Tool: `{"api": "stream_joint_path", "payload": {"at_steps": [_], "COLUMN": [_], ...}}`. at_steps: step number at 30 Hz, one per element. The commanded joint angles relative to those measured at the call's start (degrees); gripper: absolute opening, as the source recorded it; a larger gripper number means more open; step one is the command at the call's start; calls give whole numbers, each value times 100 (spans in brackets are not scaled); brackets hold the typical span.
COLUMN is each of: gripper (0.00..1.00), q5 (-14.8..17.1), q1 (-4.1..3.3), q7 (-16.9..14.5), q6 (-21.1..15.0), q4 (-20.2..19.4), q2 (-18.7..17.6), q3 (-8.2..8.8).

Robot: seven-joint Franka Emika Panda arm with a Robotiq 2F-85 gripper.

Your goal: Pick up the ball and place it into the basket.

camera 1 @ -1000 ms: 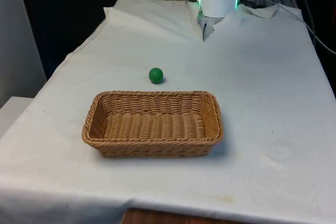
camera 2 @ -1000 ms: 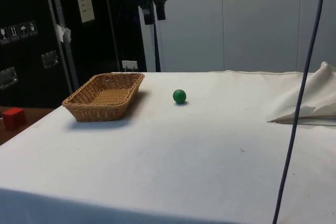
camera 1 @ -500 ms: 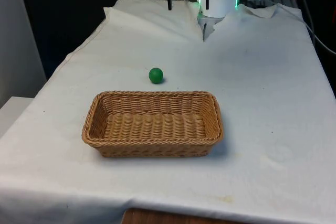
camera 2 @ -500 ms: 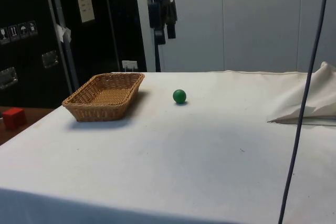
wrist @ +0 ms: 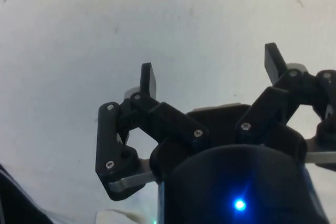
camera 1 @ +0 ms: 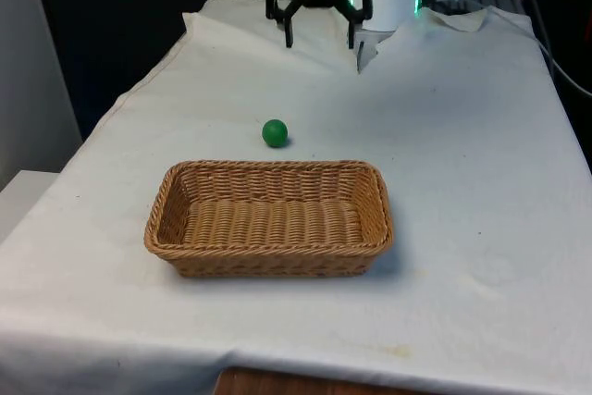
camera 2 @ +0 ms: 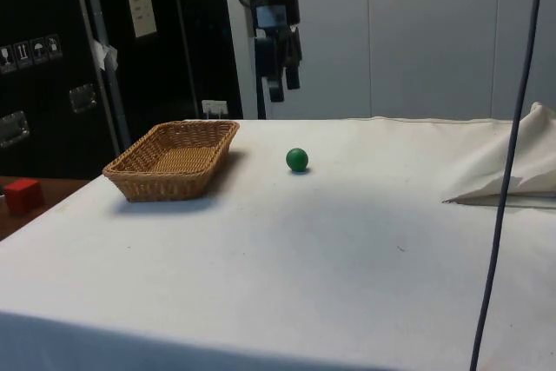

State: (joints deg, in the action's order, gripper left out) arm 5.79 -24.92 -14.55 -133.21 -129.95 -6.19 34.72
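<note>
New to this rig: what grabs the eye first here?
The green ball stands out on the white cloth, lying apart from the basket's far rim. The wicker basket is empty. The black end effector hangs open above the cloth, beyond the ball.

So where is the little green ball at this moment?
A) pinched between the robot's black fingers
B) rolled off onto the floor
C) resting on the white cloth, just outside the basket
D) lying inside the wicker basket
C: the green ball sits on the white cloth just beyond the wicker basket's far rim, while the gripper hangs open above the table, holding nothing.
</note>
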Motion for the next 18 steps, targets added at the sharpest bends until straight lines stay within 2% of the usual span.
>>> {"api": "stream_joint_path", "payload": {"at_steps": [1, 8, 9, 10, 17, 18], "gripper": [100, 100, 100, 100, 100, 100], "q5": [97, 315, 246, 338, 573, 498], "q1": [23, 69, 40, 74, 126, 86], "q7": [-92, -372, -298, -407, -733, -665], "q6": [-149, -544, -464, -584, -917, -871], "q4": [-63, -155, -120, -155, -143, -132], "q2": [-46, -384, -384, -430, -796, -808], "q3": [-6, 34, 52, 40, 69, 115]}}
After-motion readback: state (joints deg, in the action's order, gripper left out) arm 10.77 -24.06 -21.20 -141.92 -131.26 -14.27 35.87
